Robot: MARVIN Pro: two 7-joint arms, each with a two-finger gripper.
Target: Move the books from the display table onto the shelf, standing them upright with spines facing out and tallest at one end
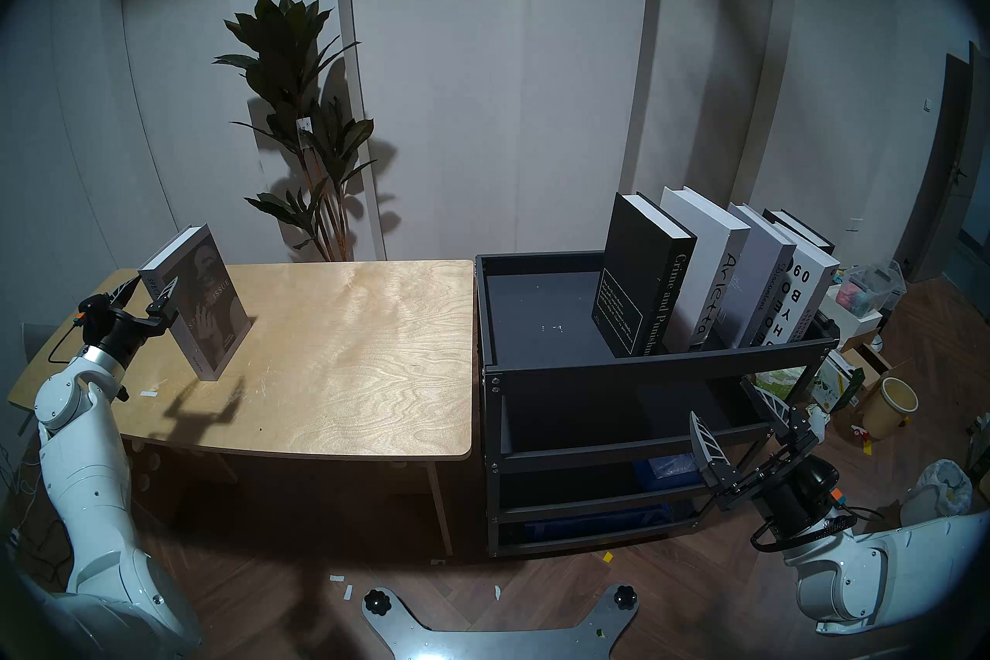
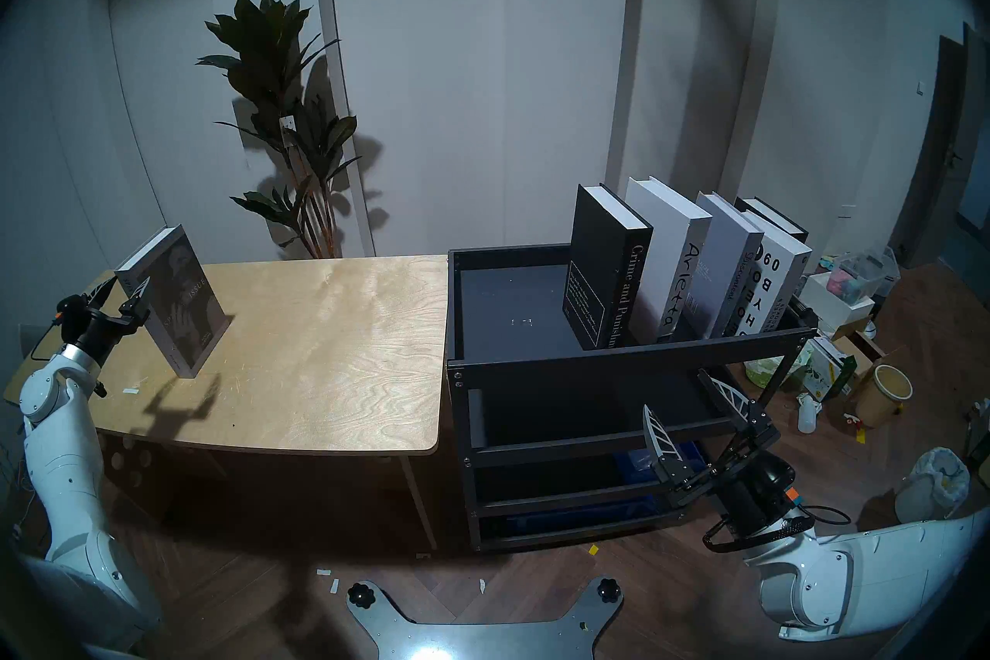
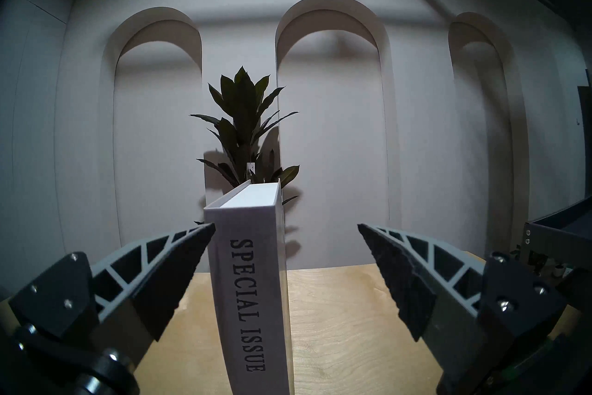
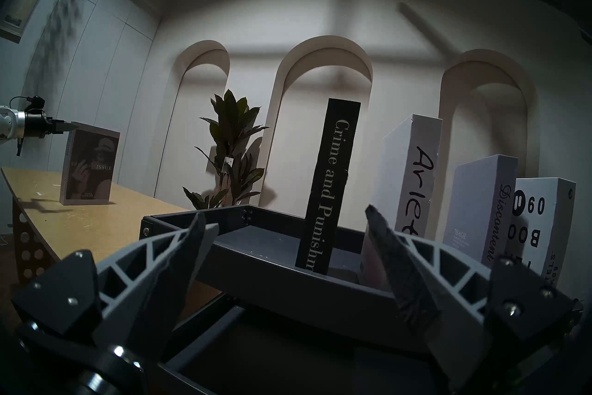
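One book, the SPECIAL ISSUE volume (image 1: pixel 206 305), is seen standing upright near the left end of the worktop (image 1: pixel 343 353), its grey spine turned toward the left arm and its dark portrait cover facing the open wood surface. The left end effector (image 1: pixel 145 293) is held level at the book's upper spine, its fingers spread wide apart. In the left wrist view the spine (image 3: pixel 248 288) is framed between the two fingers: the left fingertip (image 3: pixel 205 229) lies just beside the spine's edge, while the other is kept well apart from it. Contact cannot be told, and nothing is gripped.

Five more books are found standing on the top tray of the shelf (image 1: pixel 643 364), crowded toward its right end and leaning to the right. From left to right they are the black Crime and Punishment (image 1: pixel 643 273), the white Arietta (image 1: pixel 707 262), the grey Discontent (image 1: pixel 763 273), a white book with bold black letters (image 1: pixel 803 300), and a dark book (image 1: pixel 798 227) that is mostly hidden behind. The tray's left part is left bare.

The right end effector (image 1: pixel 736 420) is held in front of the shelf's lower tiers at its right side, fingers released and spread, with nothing between them.

A tall potted plant (image 1: pixel 305 128) is seen behind the worktop against the arched wall.
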